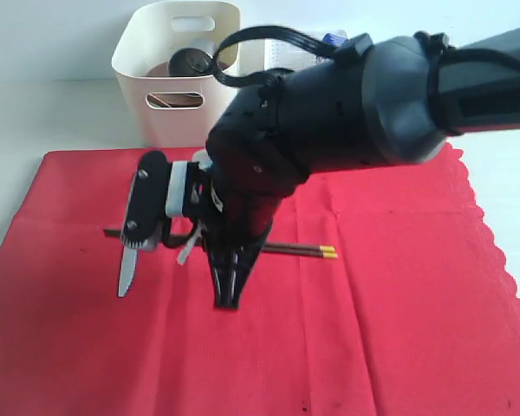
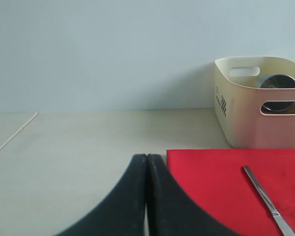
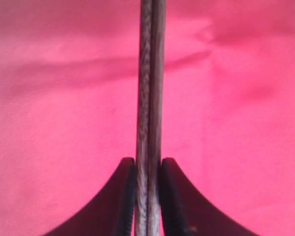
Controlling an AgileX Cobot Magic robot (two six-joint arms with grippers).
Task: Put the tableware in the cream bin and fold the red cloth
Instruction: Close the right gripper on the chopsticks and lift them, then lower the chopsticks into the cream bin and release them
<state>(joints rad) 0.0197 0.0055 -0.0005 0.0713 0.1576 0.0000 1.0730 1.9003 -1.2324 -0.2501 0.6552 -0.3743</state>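
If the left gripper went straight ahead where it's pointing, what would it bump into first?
Probably nothing soon: the shut left gripper points over bare table toward the wall. The red cloth and bin lie off to one side.

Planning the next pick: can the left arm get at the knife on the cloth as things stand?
Probably yes. The silver table knife lies bare on the red cloth, with nothing between it and the left gripper. Its jaws are shut, though, and must open first.
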